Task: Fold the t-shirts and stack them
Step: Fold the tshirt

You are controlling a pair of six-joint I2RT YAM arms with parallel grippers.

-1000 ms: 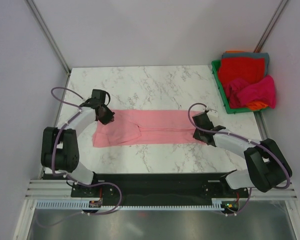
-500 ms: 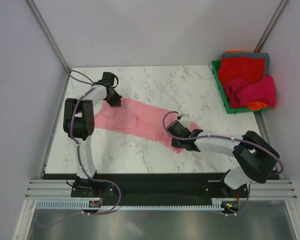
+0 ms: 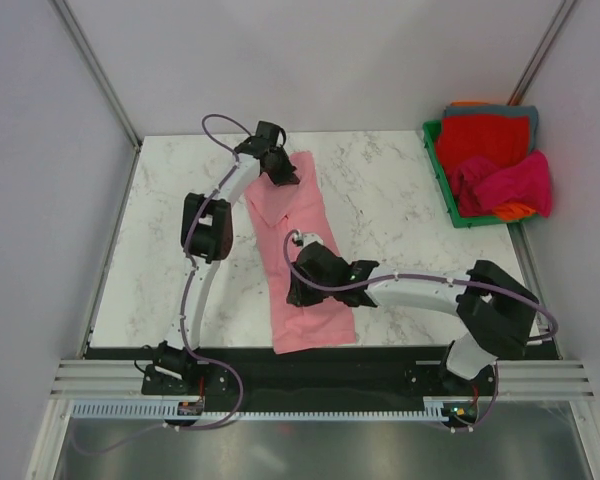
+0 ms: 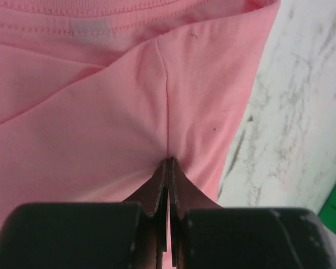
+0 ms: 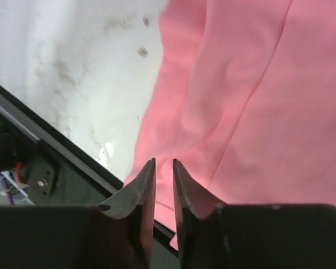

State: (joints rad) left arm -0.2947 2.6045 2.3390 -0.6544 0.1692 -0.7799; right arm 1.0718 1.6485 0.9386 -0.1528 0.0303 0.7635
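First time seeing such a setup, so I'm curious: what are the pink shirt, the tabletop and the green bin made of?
Pink t-shirt: soft matte knit, likely cotton jersey; it creases and shows stitched seams.
Tabletop: white with grey veins, smooth; marble or a marble-look laminate, can't tell.
Green bin: thin rigid walls, probably plastic.

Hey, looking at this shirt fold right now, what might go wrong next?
The salmon-pink t-shirt ends right at the near edge of the table; a tug could slide it off. The right end effector is barely open over the cloth, so lifting may snag it. The left end effector pinches the far end; pulling could skew it.
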